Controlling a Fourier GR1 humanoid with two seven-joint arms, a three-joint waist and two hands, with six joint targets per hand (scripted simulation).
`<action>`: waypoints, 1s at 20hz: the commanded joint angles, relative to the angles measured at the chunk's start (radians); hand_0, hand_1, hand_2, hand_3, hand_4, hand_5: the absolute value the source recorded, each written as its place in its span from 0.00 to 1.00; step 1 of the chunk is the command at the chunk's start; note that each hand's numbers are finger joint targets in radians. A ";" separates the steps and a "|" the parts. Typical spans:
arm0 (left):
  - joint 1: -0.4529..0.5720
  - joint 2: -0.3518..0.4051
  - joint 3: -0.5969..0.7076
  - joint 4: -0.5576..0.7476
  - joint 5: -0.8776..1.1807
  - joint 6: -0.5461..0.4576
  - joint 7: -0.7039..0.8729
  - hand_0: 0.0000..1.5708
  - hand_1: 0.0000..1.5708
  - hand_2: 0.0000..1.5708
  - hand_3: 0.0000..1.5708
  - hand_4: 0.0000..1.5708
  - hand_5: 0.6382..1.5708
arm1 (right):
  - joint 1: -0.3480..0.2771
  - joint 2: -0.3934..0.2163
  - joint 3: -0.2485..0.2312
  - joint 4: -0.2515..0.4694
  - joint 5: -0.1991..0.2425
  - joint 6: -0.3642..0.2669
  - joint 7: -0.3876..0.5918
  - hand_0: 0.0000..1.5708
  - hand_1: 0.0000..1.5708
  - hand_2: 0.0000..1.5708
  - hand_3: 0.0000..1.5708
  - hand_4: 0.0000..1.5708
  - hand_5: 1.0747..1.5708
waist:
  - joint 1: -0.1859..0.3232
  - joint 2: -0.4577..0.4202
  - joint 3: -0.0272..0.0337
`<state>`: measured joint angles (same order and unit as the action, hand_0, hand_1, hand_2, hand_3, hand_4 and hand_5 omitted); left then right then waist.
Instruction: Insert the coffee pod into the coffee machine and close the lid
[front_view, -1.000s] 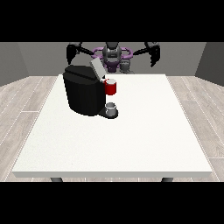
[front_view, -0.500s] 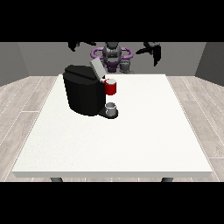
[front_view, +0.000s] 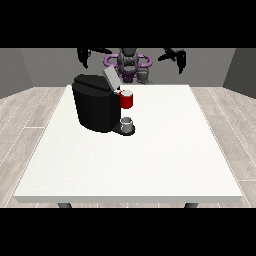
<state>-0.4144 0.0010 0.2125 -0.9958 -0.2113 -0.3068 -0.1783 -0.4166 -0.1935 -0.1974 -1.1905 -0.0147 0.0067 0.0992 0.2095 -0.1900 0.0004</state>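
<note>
The black coffee machine (front_view: 95, 107) stands on the white table (front_view: 150, 160), left of the middle, with its grey lid (front_view: 110, 79) tilted up. A red thing at the machine (front_view: 127, 99) sits at its front. Below it a grey thing (front_view: 128, 123) rests on the machine's base. Another small grey thing (front_view: 144, 75) shows at the table's far edge, by the robot's torso. The hand at the view's left (front_view: 84, 56) and the hand at the view's right (front_view: 179, 58) hang high over the far edge. Their fingers point down and hold nothing, far from the machine.
The robot's torso (front_view: 128, 62) is behind the table's far edge. Wide bare table surface lies in front of and to the right of the machine. The floor around the table is grey planks.
Both raised hands have shifted only slightly above the far edge. The machine and the things on the table have not moved.
</note>
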 joint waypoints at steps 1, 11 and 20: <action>0.070 -0.001 -0.062 -0.103 0.029 0.011 0.025 0.00 0.00 0.00 0.00 0.22 1.00 | -0.028 0.024 -0.033 0.049 -0.049 -0.009 0.002 0.00 0.00 0.00 0.00 0.08 1.00 | 0.017 0.028 0.0000; 0.106 0.038 -0.063 -0.318 0.093 0.015 0.084 0.00 0.00 0.00 0.00 0.23 1.00 | -0.203 0.011 -0.002 0.125 -0.042 -0.013 0.010 0.00 0.00 0.00 0.00 0.00 1.00 | -0.018 0.171 -0.0002; 0.184 0.048 -0.067 -0.409 0.090 0.082 0.116 0.00 0.00 0.00 0.00 0.20 1.00 | -0.218 -0.005 0.053 0.158 -0.027 0.071 -0.010 0.00 0.00 0.00 0.00 0.00 1.00 | -0.065 0.186 -0.0003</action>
<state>-0.2561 0.0491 0.1494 -1.3677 -0.1156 -0.2601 -0.0991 -0.6211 -0.1759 -0.1574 -1.0419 -0.0373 0.0315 0.0770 0.1702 -0.0018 -0.0001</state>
